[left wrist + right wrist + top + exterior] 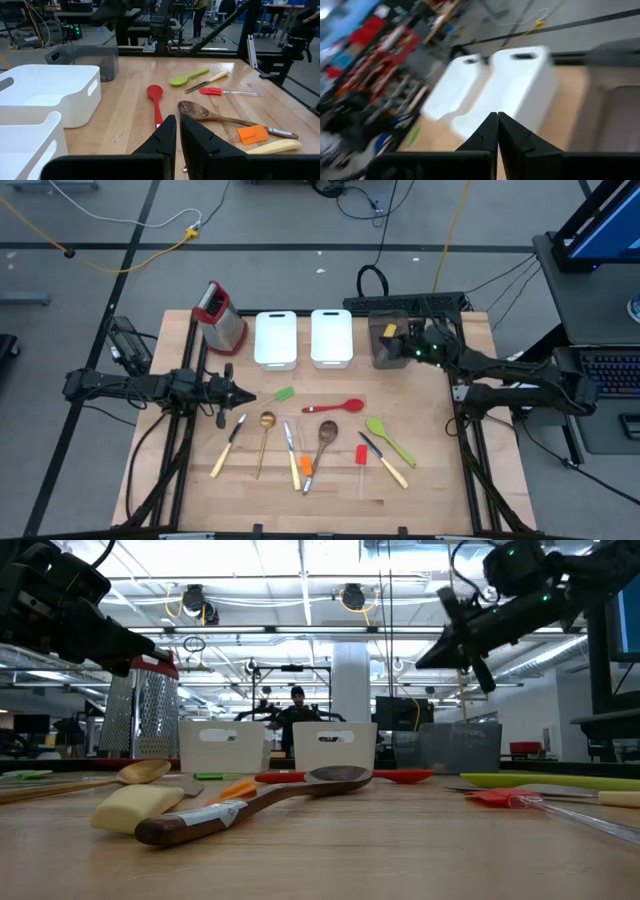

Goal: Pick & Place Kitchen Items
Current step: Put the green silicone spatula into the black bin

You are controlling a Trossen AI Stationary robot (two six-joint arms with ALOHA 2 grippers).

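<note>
Looking down on the table, I see my left gripper (250, 395) held above the wood near the left edge, its fingers (167, 134) pressed together with only a thin slit between them and nothing in them. It sits just beside the green spatula (284, 394), not touching it. My right gripper (395, 346) hangs over the grey tray (383, 358) at the back right, jaws fully together and empty; from its wrist I see the two white trays (512, 82) past the fingertips.

All the utensils lie loose on the table in front of the trays. The red spoon (335, 407) lies crosswise at the centre, the green spoon (389, 438) diagonal to its right. A cream-handled knife (385, 460) lies beside the green spoon, and the red spatula (361, 454) lies just beside it. The wooden spoon (323, 440) sits in the middle, with the orange spatula (305, 467) and a yellow-handled tool (292, 460) touching or overlapping near its handle. The gold spoon (265, 438) and another cream-handled knife (227, 448) lie farther left.

A grater (219, 315) stands at the back left, beside the white trays.
</note>
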